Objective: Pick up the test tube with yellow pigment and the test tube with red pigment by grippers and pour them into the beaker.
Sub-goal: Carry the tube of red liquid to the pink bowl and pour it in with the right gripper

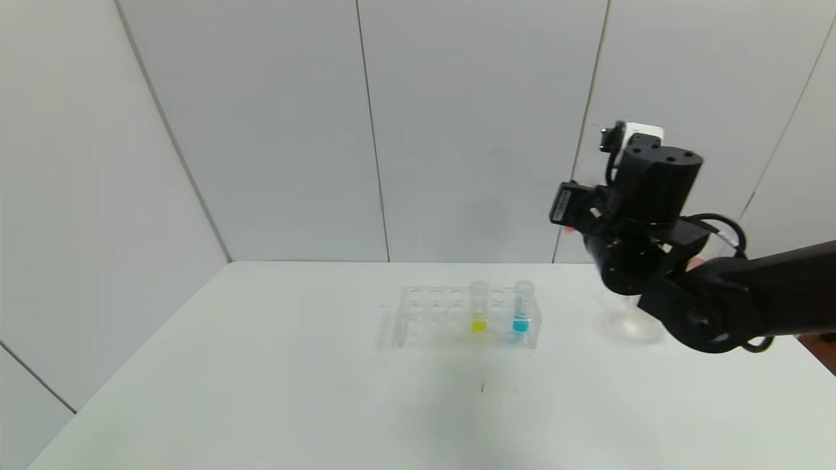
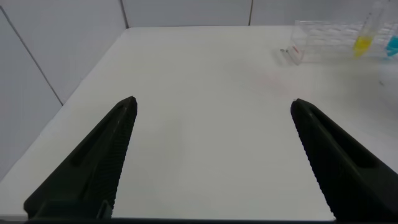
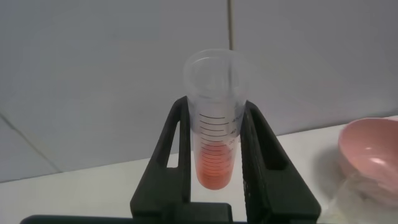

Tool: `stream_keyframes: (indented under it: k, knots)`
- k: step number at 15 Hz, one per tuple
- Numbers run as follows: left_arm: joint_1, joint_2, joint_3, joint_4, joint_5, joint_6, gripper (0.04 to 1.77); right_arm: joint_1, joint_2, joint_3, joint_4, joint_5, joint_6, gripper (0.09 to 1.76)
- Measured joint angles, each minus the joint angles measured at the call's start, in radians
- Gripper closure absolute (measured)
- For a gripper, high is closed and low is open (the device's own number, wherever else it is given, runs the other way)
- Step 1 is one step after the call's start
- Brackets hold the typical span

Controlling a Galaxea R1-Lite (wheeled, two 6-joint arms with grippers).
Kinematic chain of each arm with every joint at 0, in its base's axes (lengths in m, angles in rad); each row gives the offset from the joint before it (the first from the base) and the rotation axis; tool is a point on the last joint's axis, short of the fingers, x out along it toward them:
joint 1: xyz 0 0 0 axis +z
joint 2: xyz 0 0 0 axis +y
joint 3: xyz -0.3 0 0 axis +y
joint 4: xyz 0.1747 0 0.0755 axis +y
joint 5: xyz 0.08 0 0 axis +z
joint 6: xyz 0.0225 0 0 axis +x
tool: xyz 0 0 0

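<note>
My right gripper (image 3: 216, 104) is shut on the test tube with red pigment (image 3: 214, 155), a clear graduated tube with red-orange liquid at its rounded bottom. In the head view that gripper (image 1: 575, 219) is raised at the right, above the clear beaker (image 1: 637, 323), and only a red spot of the tube (image 1: 569, 229) shows. The test tube with yellow pigment (image 1: 479, 308) stands upright in the clear rack (image 1: 424, 316); it also shows in the left wrist view (image 2: 364, 38). My left gripper (image 2: 212, 102) hangs open over bare table, well away from the rack (image 2: 317, 46).
A tube with blue liquid (image 1: 522, 307) stands in the rack beside the yellow one. A pink bowl (image 3: 373, 149) sits on the table near my right gripper. The white table (image 1: 261, 391) is backed by grey wall panels.
</note>
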Motion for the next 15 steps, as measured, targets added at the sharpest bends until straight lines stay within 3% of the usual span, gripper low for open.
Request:
stream_keyframes:
  k: [7,11,15]
  knots:
    - [0.0,0.0,0.0,0.0,0.0,0.0,0.05,-0.471,-0.095,0.295,-0.254,0.474,-0.115,1.32]
    - [0.0,0.0,0.0,0.0,0.0,0.0,0.05,-0.707,-0.059,0.327,-0.292,0.854,-0.243,1.32]
    - [0.0,0.0,0.0,0.0,0.0,0.0,0.05,-0.844,-0.016,0.324,-0.295,1.175,-0.42,1.32]
